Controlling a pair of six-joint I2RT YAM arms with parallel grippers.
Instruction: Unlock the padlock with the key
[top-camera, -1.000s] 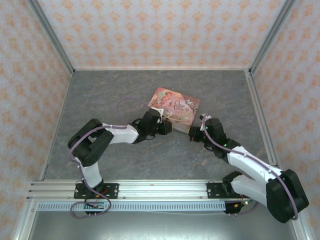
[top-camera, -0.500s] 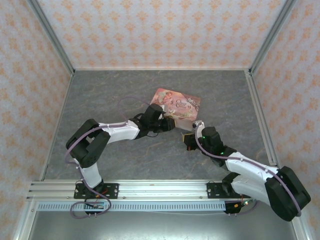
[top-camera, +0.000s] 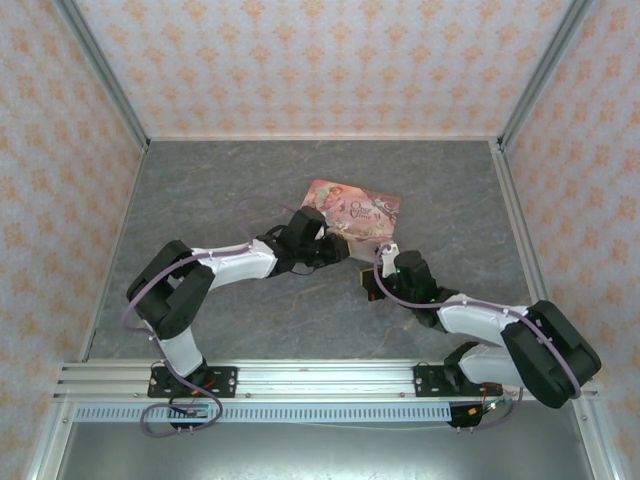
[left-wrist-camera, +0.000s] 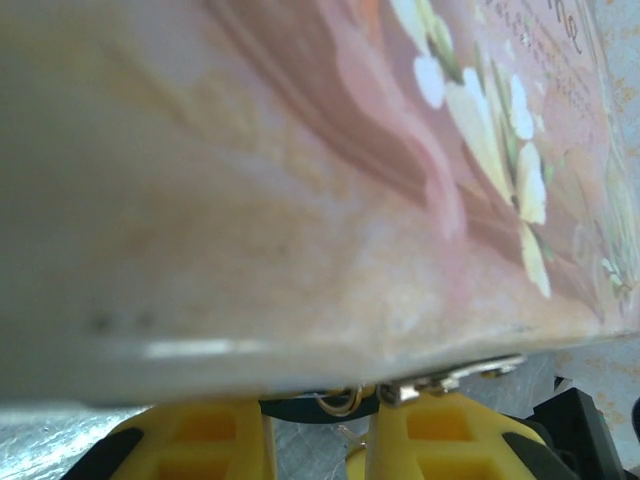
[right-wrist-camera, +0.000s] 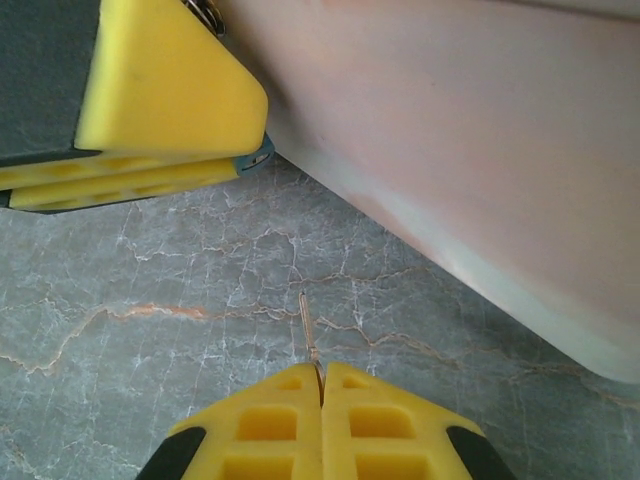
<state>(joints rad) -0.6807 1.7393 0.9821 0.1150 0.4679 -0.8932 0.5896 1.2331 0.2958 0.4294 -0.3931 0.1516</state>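
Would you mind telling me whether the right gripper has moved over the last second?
Yes. The right gripper has shifted left and slightly toward the near aluminium rail, away from the right wall.

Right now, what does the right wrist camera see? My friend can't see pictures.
The right gripper, shut, pinches a thin metal sliver, probably the key, over the grey table. Top left, the left gripper's yellow fingers clamp a blue edge, likely the padlock, beside the pink tin.

Grey, marble-veined table (top-camera: 220, 190), a pink illustrated rectangular tin (top-camera: 355, 212) flat on it just beyond the centre.
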